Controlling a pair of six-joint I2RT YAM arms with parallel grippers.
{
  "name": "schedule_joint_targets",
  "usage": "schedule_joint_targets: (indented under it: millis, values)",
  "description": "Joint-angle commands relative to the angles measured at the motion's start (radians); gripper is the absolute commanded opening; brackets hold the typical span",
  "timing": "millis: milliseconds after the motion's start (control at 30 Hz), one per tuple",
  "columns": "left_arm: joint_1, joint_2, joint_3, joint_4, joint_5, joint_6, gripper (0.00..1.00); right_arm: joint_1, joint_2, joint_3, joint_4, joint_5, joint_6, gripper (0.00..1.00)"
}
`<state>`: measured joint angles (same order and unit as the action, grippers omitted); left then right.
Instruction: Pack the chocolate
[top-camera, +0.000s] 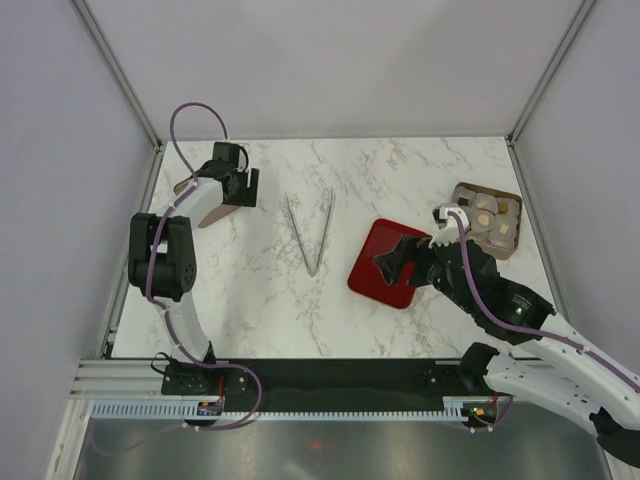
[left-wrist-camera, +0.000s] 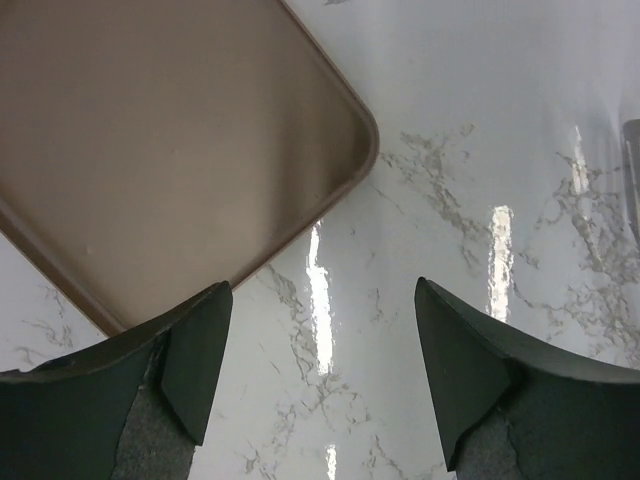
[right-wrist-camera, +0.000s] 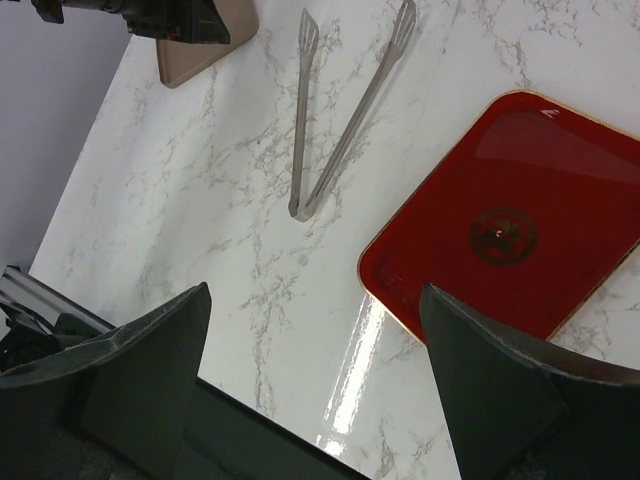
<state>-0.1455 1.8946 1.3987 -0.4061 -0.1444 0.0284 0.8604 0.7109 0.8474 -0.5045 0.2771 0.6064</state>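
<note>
The chocolate (top-camera: 487, 212), several cream and dark sweets, sits in a brown compartment box (top-camera: 466, 190) at the far right. The red tray (top-camera: 366, 270) lies empty left of the box and also shows in the right wrist view (right-wrist-camera: 510, 220). My right gripper (top-camera: 398, 265) hovers over the tray's near part, open and empty (right-wrist-camera: 315, 295). My left gripper (top-camera: 241, 186) is at the far left, open and empty (left-wrist-camera: 320, 300), just beside a corner of a flat tan lid (left-wrist-camera: 170, 140). The chocolate is out of view in both wrist views.
Metal tongs (top-camera: 310, 235) lie on the marble table between the tan lid (top-camera: 220, 213) and the red tray, tips pointing away from me; they also show in the right wrist view (right-wrist-camera: 340, 120). Grey walls enclose the table on three sides.
</note>
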Motion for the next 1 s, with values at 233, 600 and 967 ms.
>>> schedule_joint_targets:
  millis: [233,600,967]
  values:
    - [0.052,0.126,0.069,0.046,0.097,0.062,0.72,0.003,-0.011,0.030,-0.022,0.050,-0.056,0.94]
    - [0.052,0.187,0.065,0.033,0.092,0.061,0.55,0.005,-0.007,0.013,-0.023,0.056,-0.050,0.94]
    - [0.050,0.060,0.028,-0.028,0.091,-0.019,0.11,0.003,-0.008,0.022,-0.025,0.050,-0.050,0.94]
